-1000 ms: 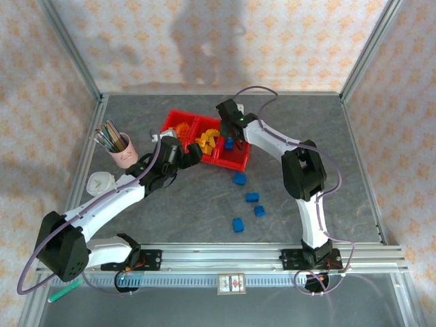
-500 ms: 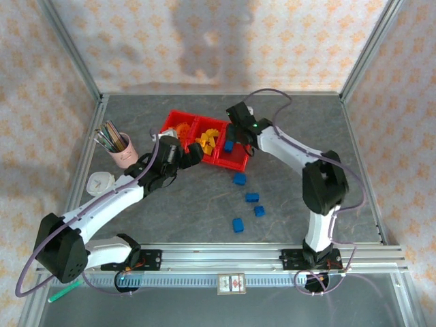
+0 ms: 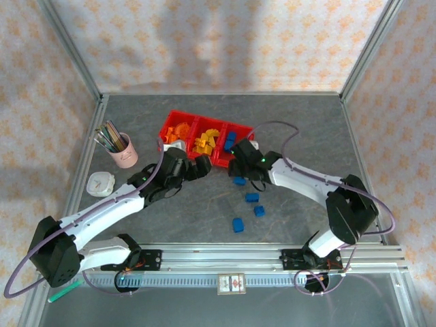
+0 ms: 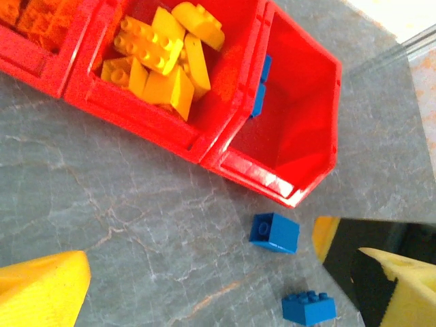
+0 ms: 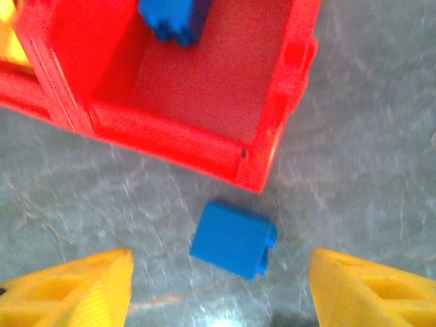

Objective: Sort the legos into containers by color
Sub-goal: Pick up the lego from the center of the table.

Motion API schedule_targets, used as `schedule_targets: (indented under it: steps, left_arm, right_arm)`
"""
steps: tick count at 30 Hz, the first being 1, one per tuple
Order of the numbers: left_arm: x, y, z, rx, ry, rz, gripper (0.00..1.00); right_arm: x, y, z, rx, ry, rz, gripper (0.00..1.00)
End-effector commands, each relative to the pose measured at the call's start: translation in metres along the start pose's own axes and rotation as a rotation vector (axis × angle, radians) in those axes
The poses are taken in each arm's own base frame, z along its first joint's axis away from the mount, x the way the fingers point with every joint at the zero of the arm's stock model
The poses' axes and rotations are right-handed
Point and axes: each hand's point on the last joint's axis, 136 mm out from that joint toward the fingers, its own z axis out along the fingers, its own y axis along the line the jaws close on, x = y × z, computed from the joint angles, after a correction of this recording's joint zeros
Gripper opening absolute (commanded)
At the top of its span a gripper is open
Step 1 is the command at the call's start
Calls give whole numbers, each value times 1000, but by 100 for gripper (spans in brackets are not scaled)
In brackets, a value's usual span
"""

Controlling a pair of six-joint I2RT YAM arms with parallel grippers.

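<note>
The containers [image 3: 197,118] are three joined red bins: orange legos [image 3: 178,129] on the left, yellow legos [image 4: 163,54] in the middle, blue legos [image 3: 230,141] on the right. Just in front of the right bin, my right gripper [image 5: 221,286] hangs open over the table. A loose blue brick [image 5: 233,239] lies between its yellow fingertips [image 5: 68,286], untouched. My left gripper [image 4: 225,293] is wide open and holds nothing, well above the table in front of the middle bin. From there the same blue brick [image 4: 274,232] and a second one [image 4: 308,307] are in sight.
More blue bricks [image 3: 253,197] [image 3: 259,211] [image 3: 238,225] lie on the grey table nearer the arms. A pink cup with pens [image 3: 119,148] and a white round object [image 3: 101,183] stand at the left. The two grippers [image 3: 202,165] [image 3: 238,167] are close together.
My right gripper swung from above the right bin to just in front of it, and its jaws widened. The left gripper shifted slightly nearer and to the right, staying open.
</note>
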Motion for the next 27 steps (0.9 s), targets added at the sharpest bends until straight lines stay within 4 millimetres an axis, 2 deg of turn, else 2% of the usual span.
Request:
schedule_targets:
  steps: [1,6,16,27]
  left_arm:
    - [2,4,0,-7,-33,-36,99]
    - [6,5,3,-8,-43,-50,99]
    - [4,12,5,-35,-65,-50,99]
    - [3,14,4,-46,-68,-38,99]
  right_arm:
    - [9,-8,3,26,-18,66,73]
    - [15,-1,24,5,3,81,77]
    - [4,0,51,90,-15,109,81]
    - [-1,-6,65,162,-24,95,66]
